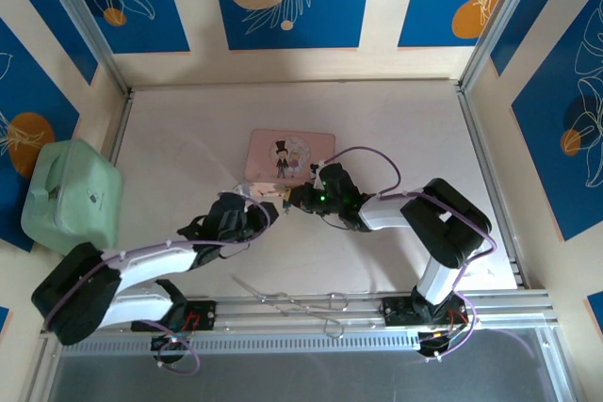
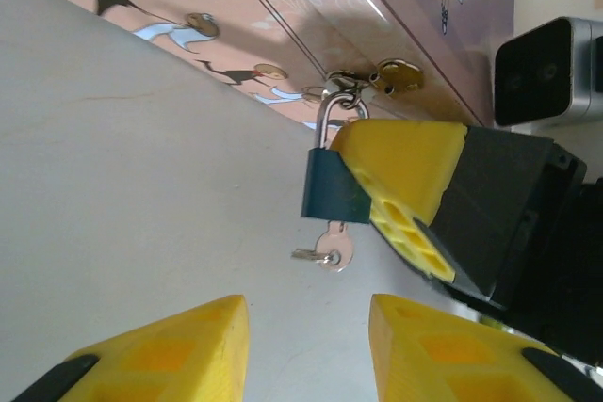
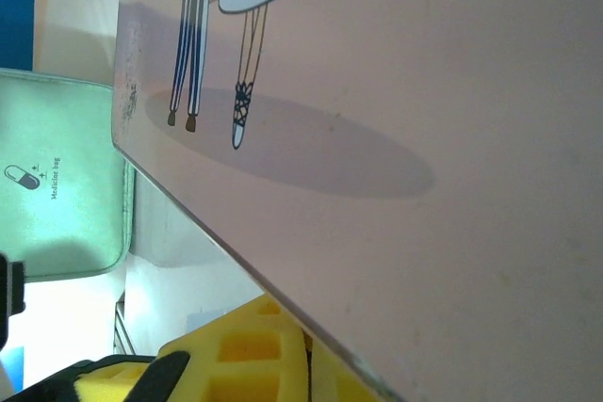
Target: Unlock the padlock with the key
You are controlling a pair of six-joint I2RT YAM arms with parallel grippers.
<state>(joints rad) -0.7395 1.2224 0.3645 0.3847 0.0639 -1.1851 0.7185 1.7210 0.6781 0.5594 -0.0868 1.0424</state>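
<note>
padlock: the padlock (image 2: 328, 185) is hanging by its shackle (image 2: 324, 124) from the hasp (image 2: 356, 82) on the front wall of the pink tin box (image 2: 283, 16), with its blue body pointing away from the box.
key: the key (image 2: 332, 251) is sitting in the keyhole at the free end of the body, bow sticking out. Its long axis is running in line with the padlock.
right gripper: the right gripper (image 2: 377, 181) is shut and resting against the padlock body from the side and steadying it.
left gripper: the left gripper (image 2: 306, 315) is standing spread with nothing between its fingers, near the key but apart from it.
relation: the key bow is lying straight ahead of the left gripper's gap, shank pointing back toward the box. The left arm is the free one facing it, so I'm judging the turn is falling to it.
step: closing on the bow comes next, then twisting about the key's own axis. The shackle is not yet popped.
containers: the tin box lid is lying shut, contents hidden. The green case (image 1: 71, 197) at the left edge is looking closed too, contents hidden.
</note>
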